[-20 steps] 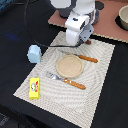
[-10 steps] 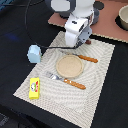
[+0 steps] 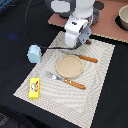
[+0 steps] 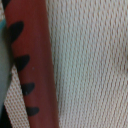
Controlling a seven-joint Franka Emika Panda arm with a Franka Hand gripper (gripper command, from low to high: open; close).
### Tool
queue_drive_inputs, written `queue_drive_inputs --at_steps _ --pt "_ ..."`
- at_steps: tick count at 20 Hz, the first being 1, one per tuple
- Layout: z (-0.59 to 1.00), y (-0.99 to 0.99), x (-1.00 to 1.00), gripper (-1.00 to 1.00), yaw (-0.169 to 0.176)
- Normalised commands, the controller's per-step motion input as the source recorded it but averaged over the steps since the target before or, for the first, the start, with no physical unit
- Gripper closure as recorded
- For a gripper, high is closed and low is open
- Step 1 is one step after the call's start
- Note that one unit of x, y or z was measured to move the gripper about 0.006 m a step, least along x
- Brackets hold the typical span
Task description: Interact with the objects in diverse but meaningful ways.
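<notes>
My pincer [image 3: 75,46] sits low at the mat's [image 3: 100,75] upper middle, spread wide; the sausage [image 4: 30,60] fills my wrist view beside it; likely light, stiff, slick; best gripped mid-length across its width.

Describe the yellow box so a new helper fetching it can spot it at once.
Start at the pale woven placemat under the tan round plate. Go to the mat's near corner at the exterior view's left, past the orange-handled fork. The yellow box lies there: small, rectangular, with a red and green label, the only yellow thing.
</notes>
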Motion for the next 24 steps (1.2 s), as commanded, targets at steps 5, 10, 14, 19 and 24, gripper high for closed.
queue_drive_inputs --at_steps 5,10,14,19,24 --pt "-0.02 0.0 0.0 1.0 0.037" --pt "0.0 0.0 0.0 1.0 0.031" --pt "0.21 -0.03 0.0 1.0 0.01" --pt "0.95 -0.24 0.01 1.0 -0.001" --pt "1.0 -0.43 0.0 1.0 -0.02"
